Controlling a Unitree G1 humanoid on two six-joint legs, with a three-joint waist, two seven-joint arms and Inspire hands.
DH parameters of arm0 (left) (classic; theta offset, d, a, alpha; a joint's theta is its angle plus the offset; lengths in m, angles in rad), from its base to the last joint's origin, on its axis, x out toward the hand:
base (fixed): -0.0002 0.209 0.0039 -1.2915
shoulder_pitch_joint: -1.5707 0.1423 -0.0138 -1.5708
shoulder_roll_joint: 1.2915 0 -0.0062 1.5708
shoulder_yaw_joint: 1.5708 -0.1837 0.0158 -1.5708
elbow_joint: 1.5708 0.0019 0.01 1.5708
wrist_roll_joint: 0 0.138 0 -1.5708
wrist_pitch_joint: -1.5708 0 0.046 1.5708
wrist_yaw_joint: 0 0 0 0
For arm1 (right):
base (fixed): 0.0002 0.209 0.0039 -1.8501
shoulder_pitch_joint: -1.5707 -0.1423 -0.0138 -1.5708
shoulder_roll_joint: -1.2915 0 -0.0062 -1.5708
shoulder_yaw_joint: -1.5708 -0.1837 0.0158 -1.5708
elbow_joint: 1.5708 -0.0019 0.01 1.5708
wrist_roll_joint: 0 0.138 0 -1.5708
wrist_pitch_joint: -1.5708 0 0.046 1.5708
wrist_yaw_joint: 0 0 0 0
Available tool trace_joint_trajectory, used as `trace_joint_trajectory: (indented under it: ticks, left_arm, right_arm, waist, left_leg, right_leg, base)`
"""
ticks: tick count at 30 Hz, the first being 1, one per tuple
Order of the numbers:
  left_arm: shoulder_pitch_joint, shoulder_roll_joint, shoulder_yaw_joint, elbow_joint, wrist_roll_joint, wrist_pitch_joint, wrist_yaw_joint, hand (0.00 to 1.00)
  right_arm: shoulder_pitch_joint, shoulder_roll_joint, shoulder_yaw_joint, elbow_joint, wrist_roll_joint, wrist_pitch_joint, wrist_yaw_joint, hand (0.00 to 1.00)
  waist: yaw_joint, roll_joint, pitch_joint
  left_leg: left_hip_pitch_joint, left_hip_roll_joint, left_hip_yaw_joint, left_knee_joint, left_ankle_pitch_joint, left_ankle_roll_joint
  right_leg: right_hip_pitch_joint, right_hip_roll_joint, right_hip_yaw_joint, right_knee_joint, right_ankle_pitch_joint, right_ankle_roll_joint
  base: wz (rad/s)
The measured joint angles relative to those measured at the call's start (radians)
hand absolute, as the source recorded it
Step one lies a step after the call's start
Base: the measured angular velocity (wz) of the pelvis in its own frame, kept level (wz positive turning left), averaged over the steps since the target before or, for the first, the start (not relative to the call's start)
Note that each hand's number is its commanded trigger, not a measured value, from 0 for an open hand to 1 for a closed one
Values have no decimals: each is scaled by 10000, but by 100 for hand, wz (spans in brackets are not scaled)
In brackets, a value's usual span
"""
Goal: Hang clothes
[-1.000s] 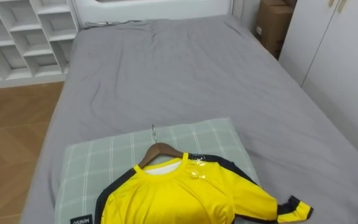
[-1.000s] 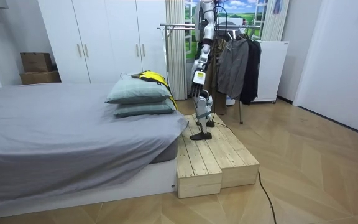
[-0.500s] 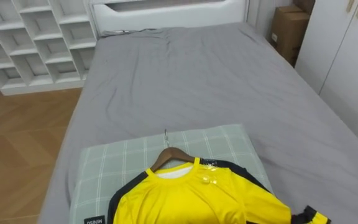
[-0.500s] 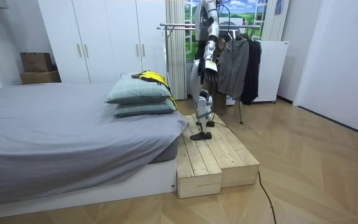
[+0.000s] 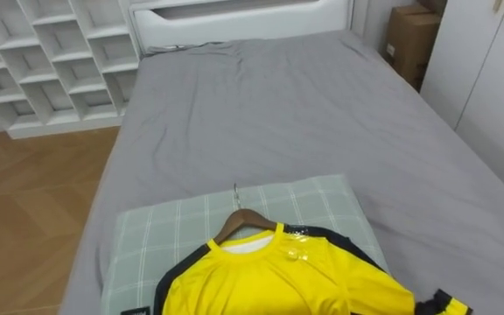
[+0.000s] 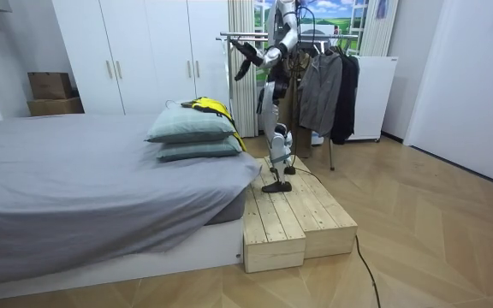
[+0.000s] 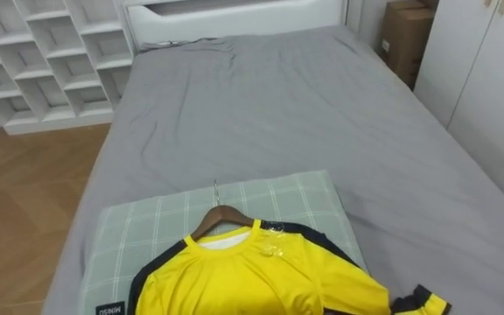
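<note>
A yellow shirt [image 5: 278,280] with black trim lies on a wooden hanger [image 5: 245,219], whose metal hook points up the bed. Both rest on a green checked pillow [image 5: 164,232] at the near end of the grey bed [image 5: 278,114]. In the room view I stand on a wooden platform [image 6: 294,214] beside the pillows, facing the bed. My left hand [image 6: 245,62] is lifted forward at about elbow height, above and apart from the shirt [image 6: 208,105]. My right hand [image 6: 262,104] hangs low by my side. A clothes rail [image 6: 246,36] with dark garments [image 6: 319,90] stands behind me.
White cube shelves [image 5: 51,52] line the wall left of the bed, with wood floor [image 5: 24,201] beside them. A cardboard box [image 5: 407,39] and white wardrobe doors [image 5: 488,79] stand to the right. A second pillow [image 6: 199,150] lies under the checked one.
My left arm has swung up from hanging at my side to reaching forward over the bed. The eye view has shifted slightly; the shirt and hanger lie as before.
</note>
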Motion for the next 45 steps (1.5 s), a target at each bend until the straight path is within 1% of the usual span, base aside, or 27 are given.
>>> trace_joint_trajectory:
  ticks: [1, 3, 5, 7, 8, 9, 10, 11, 14, 20, 23, 27, 31, 33, 35, 39, 40, 45]
  left_arm:
    - [-58, 20, -114, -244, 355, -17, 15, 0]
    - [-237, 42, -198, -355, 1018, -47, 78, 0]
    - [-331, 89, -367, -542, 1827, -63, 105, 0]
    - [-390, 135, -628, -579, 2191, -81, 110, 0]
    - [-451, 134, -807, -580, 2323, -82, 109, 0]
    - [-457, 134, -898, -579, 2384, -81, 108, 0]
    - [-457, 130, -1066, -579, 2681, -81, 96, 0]
    - [-457, 130, -1261, -578, 2986, -86, 90, 0]
    - [-458, 122, -1562, -567, 3386, -136, 66, 0]
    - [-462, 123, -1971, -563, 3765, -138, 63, 0]
    - [-464, 123, -2275, -562, 3772, -103, 63, 0]
    - [-529, 118, -2419, -554, 3785, -52, 52, 0]
    - [-880, 111, -2502, -522, 3797, 21, -244, 0]
    - [-941, 110, -2629, -439, 3814, 26, -447, 0]
    - [-1032, 106, -2944, -270, 4056, 107, -861, 0]
    - [-1083, -19, -3609, -65, 4061, 142, -1198, 0]
    - [-1124, -67, -3762, 162, 4142, 128, -1217, 0]
    - [-1131, -169, -3876, 772, 4265, 134, -1512, 0]
  right_arm:
    - [5, -4, 0, 4, 6, -1, 62, 0]
    - [-5, -7, 1, 63, 22, -49, 221, 0]
    - [-16, -16, 3, 121, 254, -186, 358, 0]
    - [-22, -17, 3, 164, 337, -245, 363, 0]
    - [-22, -17, -2, 180, 339, -300, 370, 0]
    - [-38, -17, -2, 180, 337, -303, 386, 0]
    - [-46, -16, -2, 188, 326, -321, 433, 0]
    - [-38, -18, -3, 230, 297, -332, 478, 0]
    - [-119, -17, -2, 438, 261, -391, 619, 0]
    - [-130, -17, -2, 491, 407, -397, 780, 0]
    - [-150, -1, 3, 500, 651, -388, 793, 0]
    - [-159, 15, 0, 501, 654, -387, 793, 0]
    - [-187, 26, -1, 500, 620, -387, 799, 0]
    - [-201, 27, 10, 501, 614, -387, 801, 0]
    - [-175, 41, 52, 496, 687, -393, 789, 0]
    - [-181, 67, 215, 468, 1079, -430, 761, 0]
    - [-206, 76, 220, 474, 1094, -433, 742, 0]
    - [-275, 174, 215, 495, 1058, -520, 624, 0]
  waist:
    - [-32, 2, 1]
    - [-159, 25, -3]
    - [-253, 31, 9]
    - [-329, 44, 13]
    - [-444, 43, 32]
    - [-466, 43, 36]
    - [-529, 34, 43]
    - [-577, 7, 56]
    - [-738, -32, 80]
    - [-973, -53, 85]
    - [-1043, -47, 81]
    - [-1133, -63, 80]
    - [-1142, -80, 77]
    - [-1142, -87, 83]
    - [-1128, -84, 89]
    - [-1138, -84, 94]
    - [-1134, -83, 95]
    - [-1168, -111, 111]
  left_leg:
    - [-1, 0, 21, -6, 0, 0]
    - [14, -4, 19, -6, 0, 0]
    - [67, -6, 36, -27, 0, 0]
    - [93, -12, 48, -29, 0, 0]
    - [99, -13, 49, -34, 0, 0]
    - [99, -13, 49, -38, 0, 0]
    - [111, -13, 63, -40, 0, 0]
    - [138, -12, 77, -44, 0, 0]
    - [168, -11, 86, -44, 0, 0]
    - [211, -10, 86, -41, -3, 2]
    - [225, 8, 128, -42, -5, 1]
    - [252, 18, 233, -41, -5, 1]
    - [259, 23, 315, -39, -4, 1]
    - [307, 23, 348, -45, -4, 1]
    - [327, 25, 366, -46, -4, 0]
    - [320, 26, 366, -129, -4, 0]
    - [309, 26, 371, -132, -4, 0]
    - [284, 46, 447, -139, -4, 1]
  right_leg:
    - [-12, -1, 20, -10, 0, 0]
    - [7, -3, 30, -39, 2, 1]
    - [9, -11, 130, -34, 4, 1]
    - [16, -25, 141, -3, 4, 1]
    - [19, -27, 141, 13, 4, 1]
    - [18, -27, 142, 17, 4, 1]
    - [19, -27, 151, 18, 4, 1]
    - [29, -27, 191, 19, 4, 1]
    - [16, -26, 355, 29, 4, 1]
    - [17, -25, 412, 49, 6, 0]
    - [-4, -18, 470, 58, 9, -5]
    - [-10, -19, 568, 56, 14, -10]
    - [-39, -24, 661, 59, 21, -12]
    - [-2, -29, 684, 56, 24, -12]
    - [12, -31, 705, 47, 24, -12]
    - [-17, -23, 692, 48, 24, -12]
    - [-41, -22, 701, 52, 24, -12]
    - [-144, -17, 769, 107, 28, -16]
  base:
    - [-4]
    - [0]
    - [-9]
    - [-4]
    - [0]
    - [0]
    - [-4]
    - [-6]
    - [-8]
    - [-2]
    - [-4]
    - [-7]
    - [-6]
    - [-6]
    - [0]
    - [0]
    - [0]
    - [-5]
